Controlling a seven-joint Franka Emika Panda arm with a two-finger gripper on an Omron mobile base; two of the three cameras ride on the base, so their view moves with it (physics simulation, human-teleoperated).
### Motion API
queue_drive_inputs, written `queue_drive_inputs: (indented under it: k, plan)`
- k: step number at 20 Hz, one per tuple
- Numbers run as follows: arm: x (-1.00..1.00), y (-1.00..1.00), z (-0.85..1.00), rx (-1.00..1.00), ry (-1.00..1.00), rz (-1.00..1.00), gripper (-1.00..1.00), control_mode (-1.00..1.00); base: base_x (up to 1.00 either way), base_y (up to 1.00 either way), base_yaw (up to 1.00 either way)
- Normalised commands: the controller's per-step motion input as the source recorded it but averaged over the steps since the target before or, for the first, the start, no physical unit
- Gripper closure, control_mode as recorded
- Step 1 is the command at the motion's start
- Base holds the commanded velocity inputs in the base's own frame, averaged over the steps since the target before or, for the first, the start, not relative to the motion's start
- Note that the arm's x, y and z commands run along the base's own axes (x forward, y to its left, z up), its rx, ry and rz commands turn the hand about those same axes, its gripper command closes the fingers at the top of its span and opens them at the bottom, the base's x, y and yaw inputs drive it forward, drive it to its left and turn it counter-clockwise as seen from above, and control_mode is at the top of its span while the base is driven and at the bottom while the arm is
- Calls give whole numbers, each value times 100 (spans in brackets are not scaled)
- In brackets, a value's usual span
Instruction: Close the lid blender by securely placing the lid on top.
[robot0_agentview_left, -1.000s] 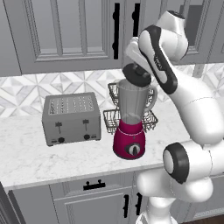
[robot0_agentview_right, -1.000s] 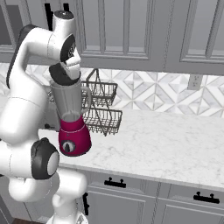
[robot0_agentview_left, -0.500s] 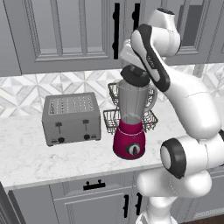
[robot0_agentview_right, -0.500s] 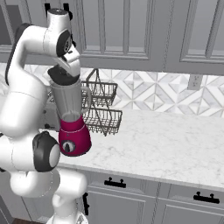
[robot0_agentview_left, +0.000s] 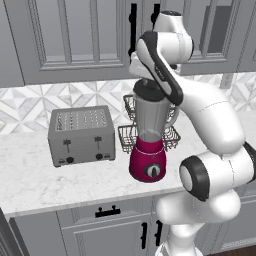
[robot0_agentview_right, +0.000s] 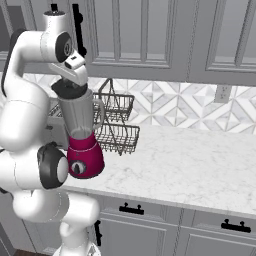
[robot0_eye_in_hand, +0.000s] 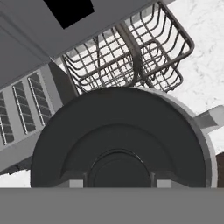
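Observation:
The blender (robot0_agentview_left: 149, 136) stands on the counter, with a magenta base, a round dial and a clear jar whose handle points right. The black round lid (robot0_agentview_left: 147, 92) sits at the jar's rim, and my gripper (robot0_agentview_left: 149, 83) comes down on it from above, shut on it. From the right base view the lid (robot0_agentview_right: 68, 89) rests on top of the blender (robot0_agentview_right: 83, 136) under the gripper (robot0_agentview_right: 71, 81). In the hand view the lid (robot0_eye_in_hand: 118, 140) is close below the gripper (robot0_eye_in_hand: 119, 183), its raised centre between the fingertips (robot0_eye_in_hand: 77, 183). The jar's rim shows around the lid's right side.
A grey toaster (robot0_agentview_left: 82, 135) stands left of the blender. A two-tier wire basket (robot0_agentview_left: 131, 136) stands right behind it against the tiled wall, and it is also seen in the right base view as the basket (robot0_agentview_right: 118, 121). Wall cabinets hang above. Bare marble counter (robot0_agentview_right: 195, 165) stretches to the right.
The arm's upper links have shifted a little over the blender. The lid stays in the gripper at the top of the jar, and the blender has not moved.

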Motion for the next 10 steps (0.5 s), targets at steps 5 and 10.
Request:
queue_drive_inputs:
  k: [5,10]
  plan:
    - [12,1,-16,-9,3,7,100,-100,0,0,0]
    - [28,0,-6,-7,1,6,100,-100,0,0,0]
